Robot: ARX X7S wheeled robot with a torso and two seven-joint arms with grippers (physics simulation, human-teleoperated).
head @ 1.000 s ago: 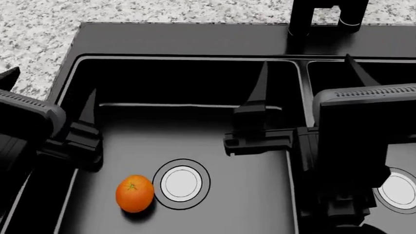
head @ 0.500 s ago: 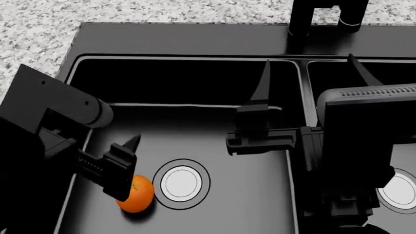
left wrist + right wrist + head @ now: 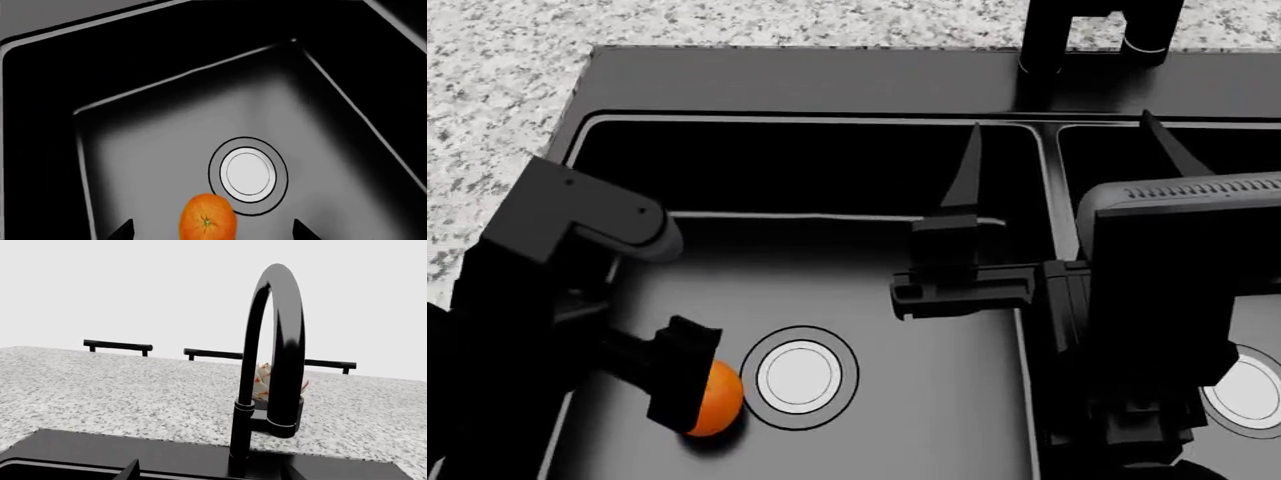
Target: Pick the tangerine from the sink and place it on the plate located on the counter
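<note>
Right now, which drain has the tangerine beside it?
The left basin's drain: the tangerine lies right beside it, under the left gripper. The right basin's drain has no fruit near.

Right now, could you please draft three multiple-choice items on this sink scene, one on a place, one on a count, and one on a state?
1. Where does the tangerine lie?
A. On the counter
B. On the sink's left basin floor beside the drain
C. In the right basin

2. How many round silver drains show in the head view?
A. One
B. Two
C. Three

3. How does the left hand stand?
A. Open, a fingertip on each side of the tangerine
C. Shut on the faucet
B. Shut, up on the counter

Answers:
1 B: the fruit rests on the dark floor of the sink next to the left drain.
2 B: one in the left basin, one partly hidden in the right.
3 A: the left wrist view shows two fingertips apart, with the fruit between.
</note>
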